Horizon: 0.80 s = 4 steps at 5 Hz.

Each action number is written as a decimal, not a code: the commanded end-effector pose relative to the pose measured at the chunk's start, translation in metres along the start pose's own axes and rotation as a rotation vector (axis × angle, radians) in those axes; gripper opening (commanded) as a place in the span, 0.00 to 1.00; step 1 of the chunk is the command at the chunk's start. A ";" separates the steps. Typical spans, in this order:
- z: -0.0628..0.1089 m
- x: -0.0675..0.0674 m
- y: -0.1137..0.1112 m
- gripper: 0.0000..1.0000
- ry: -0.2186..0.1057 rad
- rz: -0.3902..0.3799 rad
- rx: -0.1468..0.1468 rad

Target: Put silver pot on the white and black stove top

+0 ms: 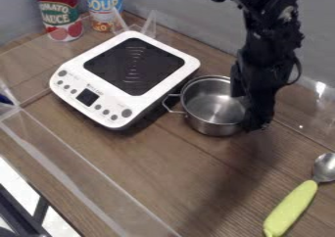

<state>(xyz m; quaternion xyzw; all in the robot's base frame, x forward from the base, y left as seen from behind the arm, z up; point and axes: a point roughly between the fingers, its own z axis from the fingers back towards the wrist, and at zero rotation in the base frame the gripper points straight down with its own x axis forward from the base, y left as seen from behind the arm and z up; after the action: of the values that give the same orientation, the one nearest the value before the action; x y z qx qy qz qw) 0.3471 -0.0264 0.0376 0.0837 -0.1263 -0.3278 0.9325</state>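
The silver pot (213, 107) stands upright on the wooden table just right of the white and black stove top (124, 76), whose black cooking surface is bare. My gripper (253, 106) comes down from above at the pot's right rim. Its dark fingers (262, 112) straddle that rim, one inside the pot and one outside, and the jaws stand open. The pot rests on the table.
Two food cans (57, 14) stand at the back left behind the stove. A silver spoon (322, 168) with a yellow-green handle lies at the front right. A clear plastic wall (78, 163) runs along the table's front.
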 end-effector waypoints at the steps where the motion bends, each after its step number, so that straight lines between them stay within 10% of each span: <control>1: 0.005 0.004 0.009 1.00 -0.012 0.001 0.018; 4: 0.004 0.004 0.020 1.00 0.014 0.026 0.005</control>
<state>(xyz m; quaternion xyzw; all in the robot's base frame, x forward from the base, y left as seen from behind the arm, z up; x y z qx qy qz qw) 0.3516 -0.0198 0.0365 0.0803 -0.1043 -0.3185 0.9387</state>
